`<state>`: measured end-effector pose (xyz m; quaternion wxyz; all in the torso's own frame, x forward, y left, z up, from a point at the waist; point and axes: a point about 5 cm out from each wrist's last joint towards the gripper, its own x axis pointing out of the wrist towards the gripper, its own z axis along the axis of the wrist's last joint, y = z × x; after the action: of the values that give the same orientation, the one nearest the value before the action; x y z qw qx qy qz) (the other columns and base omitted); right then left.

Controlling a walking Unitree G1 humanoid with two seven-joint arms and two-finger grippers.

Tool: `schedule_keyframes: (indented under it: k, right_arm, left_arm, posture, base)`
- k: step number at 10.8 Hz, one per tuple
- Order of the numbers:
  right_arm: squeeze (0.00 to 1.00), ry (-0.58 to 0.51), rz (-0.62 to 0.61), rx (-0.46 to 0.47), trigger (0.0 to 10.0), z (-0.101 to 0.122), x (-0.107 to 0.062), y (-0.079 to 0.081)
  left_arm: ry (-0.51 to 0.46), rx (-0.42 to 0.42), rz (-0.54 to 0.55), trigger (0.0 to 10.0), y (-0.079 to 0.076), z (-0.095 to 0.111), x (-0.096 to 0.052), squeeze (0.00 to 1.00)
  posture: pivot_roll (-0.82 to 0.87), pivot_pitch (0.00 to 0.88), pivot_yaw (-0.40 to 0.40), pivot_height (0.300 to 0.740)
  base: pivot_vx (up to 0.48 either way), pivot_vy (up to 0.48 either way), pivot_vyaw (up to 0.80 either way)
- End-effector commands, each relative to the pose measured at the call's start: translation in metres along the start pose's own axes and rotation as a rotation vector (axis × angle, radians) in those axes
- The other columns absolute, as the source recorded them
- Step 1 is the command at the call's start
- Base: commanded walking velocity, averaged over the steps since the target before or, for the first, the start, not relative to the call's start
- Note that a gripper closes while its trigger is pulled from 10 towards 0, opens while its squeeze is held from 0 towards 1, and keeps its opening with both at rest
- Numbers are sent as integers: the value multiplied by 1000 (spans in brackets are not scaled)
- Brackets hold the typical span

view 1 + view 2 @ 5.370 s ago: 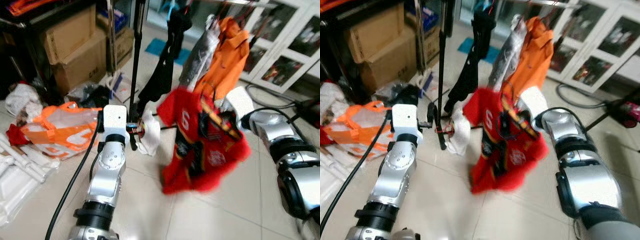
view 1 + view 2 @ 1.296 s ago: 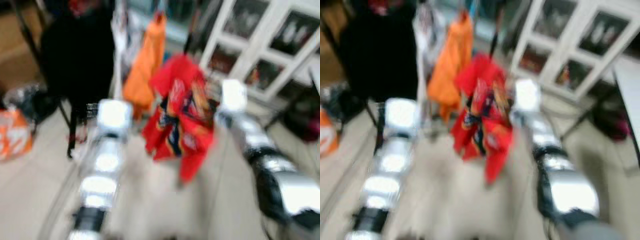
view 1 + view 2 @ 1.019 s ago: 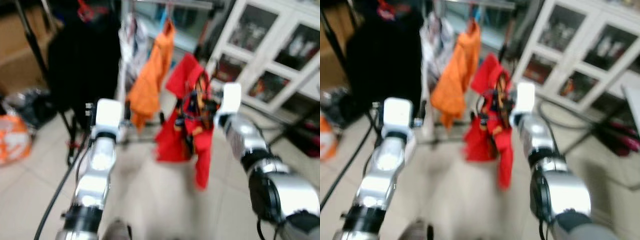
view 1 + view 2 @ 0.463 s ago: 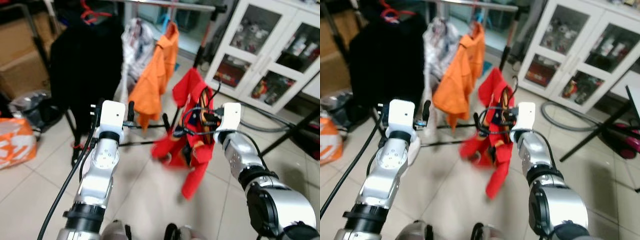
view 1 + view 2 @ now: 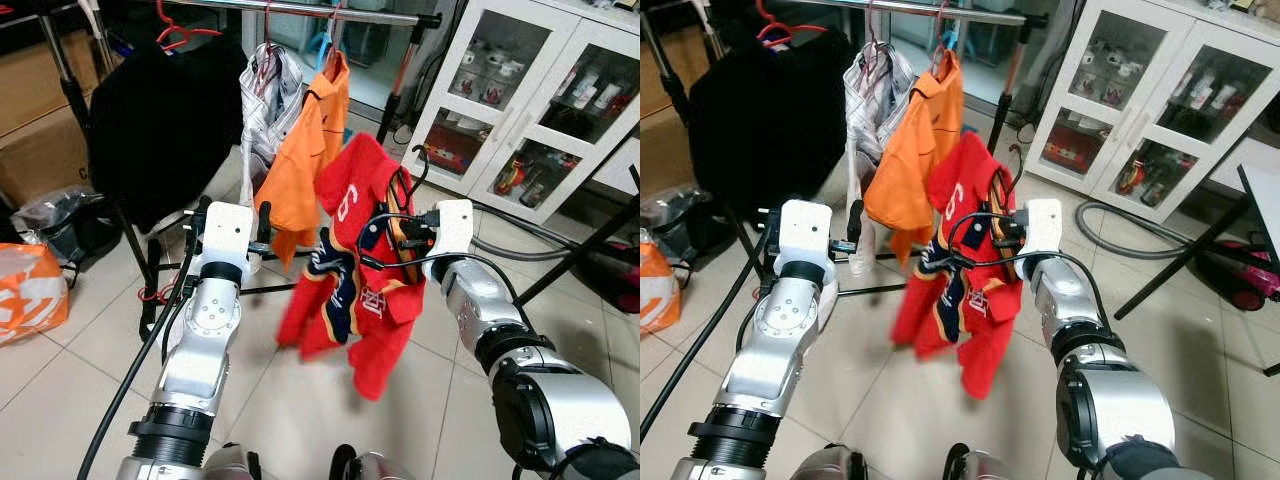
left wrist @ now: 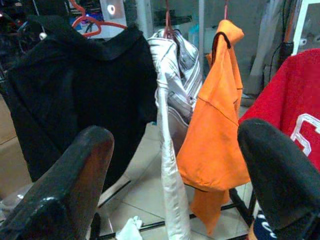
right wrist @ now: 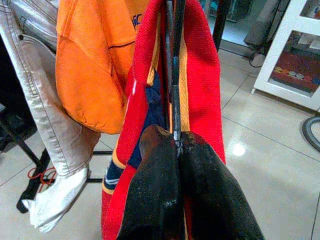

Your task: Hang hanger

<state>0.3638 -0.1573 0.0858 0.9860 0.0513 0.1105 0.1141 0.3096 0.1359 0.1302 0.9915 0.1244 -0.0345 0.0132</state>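
Two silver arms are held out over the tiled floor (image 5: 60, 390). The right gripper (image 7: 175, 145) is raised in front of the robot, and its jaws are pressed shut on the thin black hanger (image 7: 173, 75). A red shirt (image 5: 350, 270) with blue and white marks is carried on this hanger. The shirt is held up in the air, well above the floor, and its lower part looks blurred. It is seen just beside the orange shirt, a little lower than the rail.

The left gripper (image 6: 170, 165) is held up at about the same height, to the left of the red shirt. Its jaws are spread wide apart and nothing is held between them. A black cable (image 5: 130, 390) is seen running along the left arm.

Behind the grippers, a clothes rail (image 5: 330, 13) is stood on the floor. An orange shirt (image 5: 305, 150), a striped grey shirt (image 6: 175, 95) and a big black garment (image 5: 160, 120) are hung from it. A red hanger (image 5: 185, 30) is seen at the top of the black garment.

Further off on the right, a white cabinet (image 5: 540, 90) with glass doors is seen. On the left, cardboard boxes (image 5: 35, 100) and an orange and white bag (image 5: 30, 290) are seen.
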Motion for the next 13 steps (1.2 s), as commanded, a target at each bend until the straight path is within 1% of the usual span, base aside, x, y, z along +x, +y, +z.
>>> schedule_keyframes:
  k: [1,2,4,10,13]
  right_arm:
    - [0,-57,-7,-25,0,19,3,-5]
    - [0,-60,-1,-27,0,21,4,-4]
    - [0,-75,2,-31,0,27,6,-4]
    - [0,-101,25,-39,0,39,9,-1]
    - [0,-143,45,-43,0,65,17,8]
  left_arm:
    - [-2,-8,-21,10000,-7,1,0,0]
    - [-13,-11,-27,10000,-8,2,0,0]
    - [-52,16,-31,10000,-9,10,1,0]
    - [-56,11,-33,10000,-9,10,2,0]
    - [-59,-3,-38,10000,-10,12,4,0]
  posture:
    - [141,54,-141,740]
    - [137,53,-142,740]
    - [136,52,-143,740]
    - [134,54,-142,740]
    - [132,51,-143,740]
  base:
    - [277,0,0]
    - [450,0,0]
    - [450,0,0]
    - [449,0,0]
    - [450,0,0]
